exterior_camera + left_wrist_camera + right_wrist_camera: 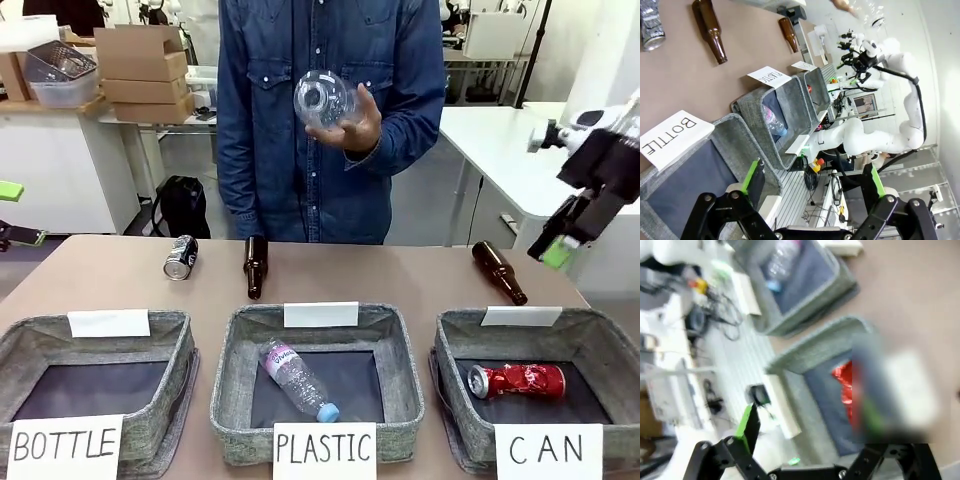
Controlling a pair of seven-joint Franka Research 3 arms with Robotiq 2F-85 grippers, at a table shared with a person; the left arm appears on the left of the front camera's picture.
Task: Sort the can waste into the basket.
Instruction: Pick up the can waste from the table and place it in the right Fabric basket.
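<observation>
A red can [516,380] lies on its side on the dark floor of the grey basket [448,345] signed "CAN", at the front right. The dark can [181,257] lies on the table behind the left basket, and shows again at the upper left of the left wrist view [650,25]. My right gripper [560,245] hangs open in the air above and behind the CAN basket, holding nothing. Its own blurred view looks down on the red can [842,385] in that basket [815,347]. My left gripper [15,214] is open at the far left edge, its fingers [752,175] empty.
Baskets signed "BOTTLE" [100,330] and "PLASTIC" [395,330] stand left and centre, the latter holding a clear bottle [296,380]. Two brown glass bottles [255,266] [498,270] lie on the table. A person at the far side holds a clear plastic bottle [322,100].
</observation>
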